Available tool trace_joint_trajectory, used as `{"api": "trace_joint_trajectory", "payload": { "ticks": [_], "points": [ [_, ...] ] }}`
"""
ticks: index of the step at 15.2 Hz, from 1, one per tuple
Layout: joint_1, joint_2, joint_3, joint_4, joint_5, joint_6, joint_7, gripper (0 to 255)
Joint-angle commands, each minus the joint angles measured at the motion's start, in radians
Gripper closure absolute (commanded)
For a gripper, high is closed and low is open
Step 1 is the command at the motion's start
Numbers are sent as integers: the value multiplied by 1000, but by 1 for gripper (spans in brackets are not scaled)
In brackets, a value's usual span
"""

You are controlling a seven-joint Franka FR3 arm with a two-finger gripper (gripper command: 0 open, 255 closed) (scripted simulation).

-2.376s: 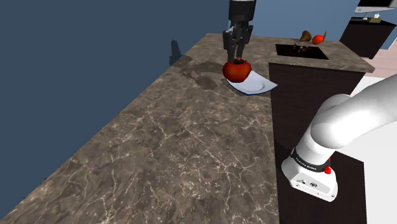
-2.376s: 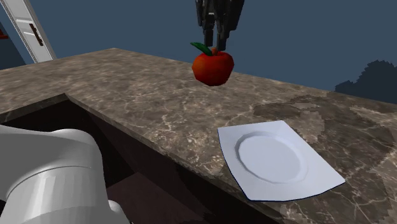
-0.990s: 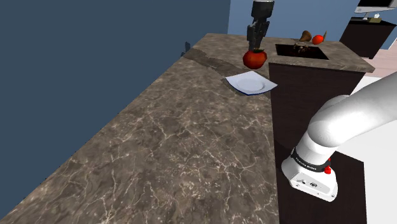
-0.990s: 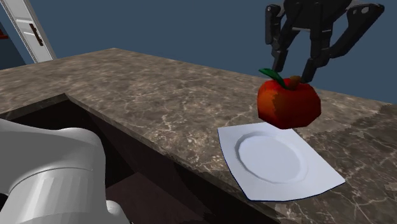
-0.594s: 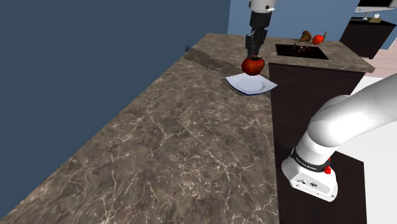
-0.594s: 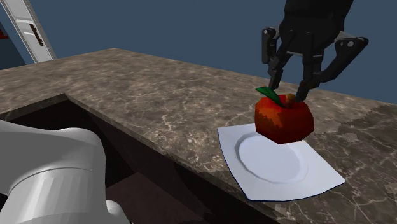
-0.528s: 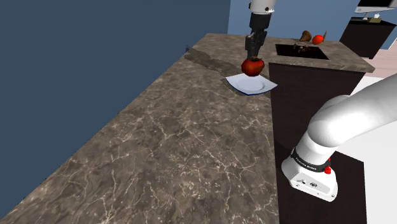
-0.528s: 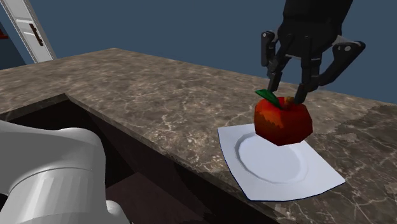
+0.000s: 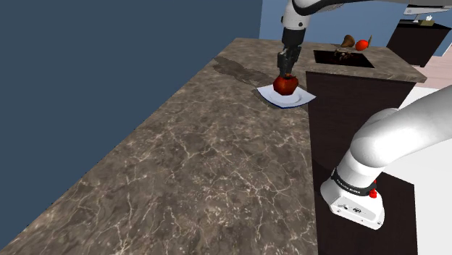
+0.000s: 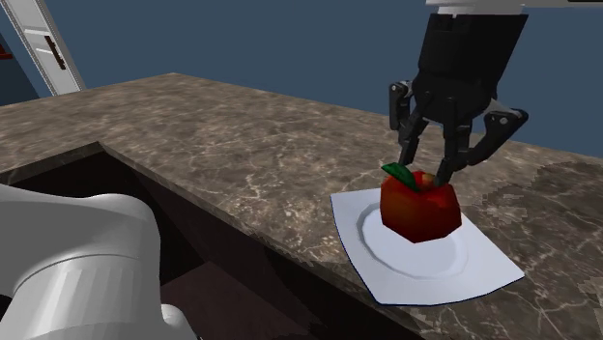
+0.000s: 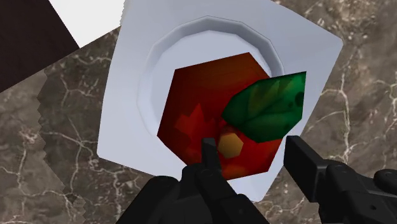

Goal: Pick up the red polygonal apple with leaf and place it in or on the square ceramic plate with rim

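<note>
A red faceted apple (image 9: 285,85) with a green leaf (image 11: 267,105) hangs low over the middle of the white square plate (image 9: 298,100), which lies near the counter's edge. I cannot tell whether the apple touches the plate. My black gripper (image 10: 425,179) comes straight down onto the apple (image 10: 418,211) and is shut on its top, by the stem. In the wrist view the apple (image 11: 197,108) covers most of the plate's (image 11: 133,95) round well, and my gripper (image 11: 251,153) clasps its upper part.
The brown marble counter (image 9: 203,159) stretches toward the shoulder view's lower left. Behind the plate is a dark recess (image 9: 344,55) with brown and red things in it. A dark cabinet side (image 9: 348,109) drops off beside the plate. My white base (image 9: 384,152) stands at lower right.
My gripper has come down with the apple, from well above the plate to just over its well. The grip on the apple has stayed the same.
</note>
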Motion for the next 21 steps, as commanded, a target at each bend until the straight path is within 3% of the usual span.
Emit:
{"api": "trace_joint_trajectory", "payload": {
  "ticks": [1,7,8,13,17,21],
  "points": [
    [0,-2,-1,-9,-1,8,-1,255],
    [0,-2,-1,-9,-1,8,-1,255],
    [0,-2,-1,-9,-1,8,-1,0],
    [0,-2,-1,-9,-1,8,0,0],
    [1,16,2,133,2,-116,-2,0],
    [1,16,2,133,2,-116,-2,0]
  ]
}}
